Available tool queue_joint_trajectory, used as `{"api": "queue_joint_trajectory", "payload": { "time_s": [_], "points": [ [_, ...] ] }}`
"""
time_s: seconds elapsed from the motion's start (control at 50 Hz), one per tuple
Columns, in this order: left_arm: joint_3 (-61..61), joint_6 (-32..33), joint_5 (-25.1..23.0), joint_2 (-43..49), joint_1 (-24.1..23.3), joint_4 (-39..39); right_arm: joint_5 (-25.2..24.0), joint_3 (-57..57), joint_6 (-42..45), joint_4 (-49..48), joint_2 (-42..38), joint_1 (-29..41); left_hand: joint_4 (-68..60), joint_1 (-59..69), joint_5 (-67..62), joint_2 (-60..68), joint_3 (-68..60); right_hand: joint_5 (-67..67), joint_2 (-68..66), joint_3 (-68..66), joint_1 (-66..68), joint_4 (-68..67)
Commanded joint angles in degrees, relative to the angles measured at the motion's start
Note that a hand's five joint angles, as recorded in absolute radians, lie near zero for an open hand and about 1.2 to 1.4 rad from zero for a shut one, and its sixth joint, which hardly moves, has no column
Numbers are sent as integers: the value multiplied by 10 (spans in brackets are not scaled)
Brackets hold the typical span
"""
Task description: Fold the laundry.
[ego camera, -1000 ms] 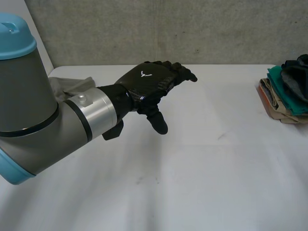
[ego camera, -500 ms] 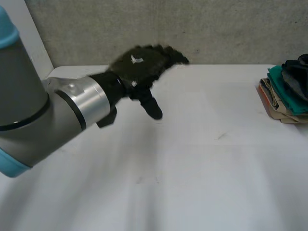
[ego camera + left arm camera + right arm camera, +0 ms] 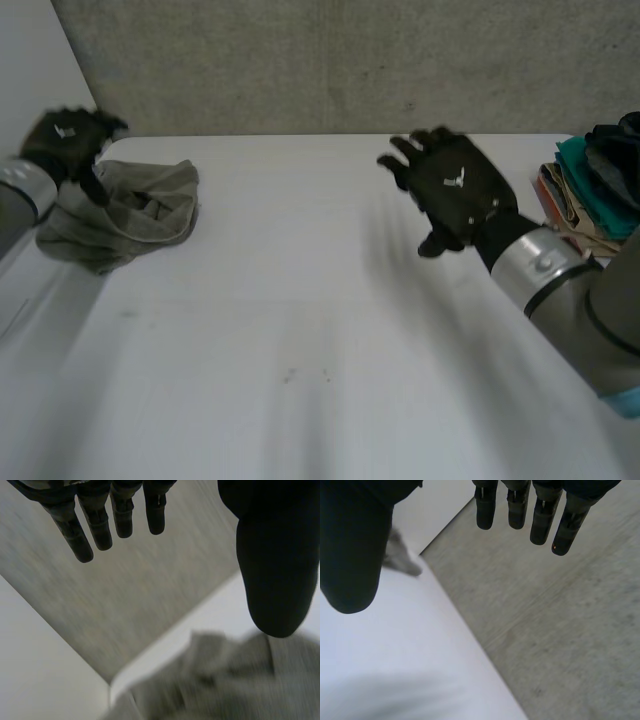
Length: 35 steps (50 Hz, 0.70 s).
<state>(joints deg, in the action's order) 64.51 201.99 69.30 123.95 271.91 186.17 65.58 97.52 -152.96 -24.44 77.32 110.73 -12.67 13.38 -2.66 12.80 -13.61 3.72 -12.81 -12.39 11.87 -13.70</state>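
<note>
Notably, a crumpled grey garment (image 3: 130, 215) was pictured bunched at the far left corner of the table (image 3: 320, 350), with the left hand (image 3: 68, 140) held over its edge, fingers straight and nothing grasped. The right hand (image 3: 452, 190) was held well apart above bare table, fingers likewise spread and empty, near a stack of folded clothes (image 3: 595, 190). It was judged that the garment could be dragged off the corner if only a single loose fold were caught, and that the stack could be toppled if brushed by the right arm.
</note>
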Motion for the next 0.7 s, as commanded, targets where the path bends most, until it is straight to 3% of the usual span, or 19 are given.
{"api": "queue_joint_trajectory", "payload": {
  "time_s": [0.02, 0.12, 0.18, 0.2, 0.22, 0.28, 0.4, 0.52, 0.64, 0.7],
  "points": [
    [-37, 104, -35, 127, 18, -10, 6, 51, 68, 0, -3, -10, 13, -20, 13, -14, 22, -37, 28, 24, -19, 37],
    [-63, 133, -29, 176, 19, -2, 7, 71, 71, -1, -4, -14, -21, 14, -21, 19, -11, -37, 28, 24, -19, 37],
    [-89, 148, -22, 204, 19, 10, 7, 81, 71, 0, -4, -15, -170, 163, -170, 169, -161, -37, 28, 24, -19, 37],
    [-94, 149, -19, 210, 19, 14, 7, 84, 71, 0, -4, -16, -242, 235, -242, 241, -233, -37, 28, 24, -19, 37],
    [-100, 152, -8, 216, 18, 23, 10, 88, 72, 0, -4, -16, -449, 442, -450, 448, -440, -37, 28, 24, -19, 37],
    [-103, 153, 10, 219, 14, 40, 16, 93, 71, 0, -4, -22, -673, 666, -673, 671, -663, -37, 28, 24, -19, 37],
    [-77, 154, 65, 177, -26, 85, 25, 102, 72, 1, 2, -47, -673, 666, -673, 672, -664, -37, 28, 24, -19, 37],
    [10, 138, 72, 48, -74, 99, 26, 99, 71, 1, 12, -66, -673, 666, -673, 672, -664, -37, 28, 24, -19, 37],
    [126, 76, 43, -94, -187, 95, 33, 82, 66, 0, 35, -100, -673, 666, -673, 672, -664, -37, 28, 24, -19, 37],
    [191, 52, -15, -150, -245, 96, 55, 71, 65, 1, 44, -111, -673, 666, -673, 672, -664, -37, 28, 24, -19, 37]
  ]
}}
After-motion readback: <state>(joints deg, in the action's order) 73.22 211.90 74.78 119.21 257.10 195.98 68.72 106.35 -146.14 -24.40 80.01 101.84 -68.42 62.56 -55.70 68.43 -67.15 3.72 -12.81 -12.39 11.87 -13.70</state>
